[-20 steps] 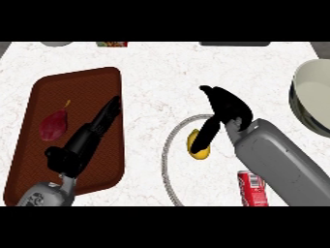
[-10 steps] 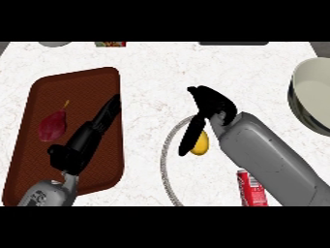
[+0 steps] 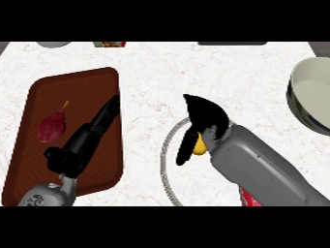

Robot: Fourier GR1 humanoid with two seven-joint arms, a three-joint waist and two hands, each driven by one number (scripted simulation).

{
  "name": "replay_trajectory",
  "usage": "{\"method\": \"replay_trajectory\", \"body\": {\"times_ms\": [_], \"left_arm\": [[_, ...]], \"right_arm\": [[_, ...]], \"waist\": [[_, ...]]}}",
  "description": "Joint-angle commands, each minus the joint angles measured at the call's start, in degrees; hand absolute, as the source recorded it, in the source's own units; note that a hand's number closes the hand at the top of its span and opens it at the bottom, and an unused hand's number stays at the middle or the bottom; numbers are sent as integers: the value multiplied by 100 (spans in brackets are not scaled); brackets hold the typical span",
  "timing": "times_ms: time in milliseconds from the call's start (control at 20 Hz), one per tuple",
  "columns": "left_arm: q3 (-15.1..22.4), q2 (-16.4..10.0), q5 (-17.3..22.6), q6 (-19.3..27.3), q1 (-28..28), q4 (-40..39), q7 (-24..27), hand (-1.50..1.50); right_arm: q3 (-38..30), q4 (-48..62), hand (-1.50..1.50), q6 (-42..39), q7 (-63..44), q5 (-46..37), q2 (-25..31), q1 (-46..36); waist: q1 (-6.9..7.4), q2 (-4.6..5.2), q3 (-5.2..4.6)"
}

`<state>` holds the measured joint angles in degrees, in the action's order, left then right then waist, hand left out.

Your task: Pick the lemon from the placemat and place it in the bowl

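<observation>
Right hand [image 3: 206, 118] closer round lemon [image 3: 200, 146]

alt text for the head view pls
The right hand curls round a yellow lemon over a round mat, with the bowl at far right. The left hand lies open on a brown tray beside a red vegetable.

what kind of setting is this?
Likely a kitchen counter: a white marbled top, a bowl at the right edge, and a lemon on a round mat.
</observation>
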<state>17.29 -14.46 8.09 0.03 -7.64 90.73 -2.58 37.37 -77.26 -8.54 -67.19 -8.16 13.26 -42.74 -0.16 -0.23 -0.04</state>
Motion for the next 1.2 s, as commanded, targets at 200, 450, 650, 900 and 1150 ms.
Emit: {"method": "replay_trajectory", "body": {"times_ms": [200,450,650,900,1150], "left_arm": [[-80,211,-68,-50,-196,-300,41,0],[-236,-1,30,-171,108,204,-156,0],[-361,21,45,-374,-174,-214,44,0],[-333,169,-87,-298,-100,-138,-38,0],[-277,283,-236,-340,29,154,-172,0]], "right_arm": [[238,255,-150,-45,-720,-909,-117,99],[168,189,-150,94,-777,-1279,-210,403],[132,261,-150,162,-812,-1458,-332,631],[-236,403,-150,-227,-514,-1377,-236,727],[-257,1062,-150,376,272,-2058,-631,1131]], "waist": [[-6,21,-1],[19,5,2],[-27,15,0],[10,18,1],[42,22,4]]}}
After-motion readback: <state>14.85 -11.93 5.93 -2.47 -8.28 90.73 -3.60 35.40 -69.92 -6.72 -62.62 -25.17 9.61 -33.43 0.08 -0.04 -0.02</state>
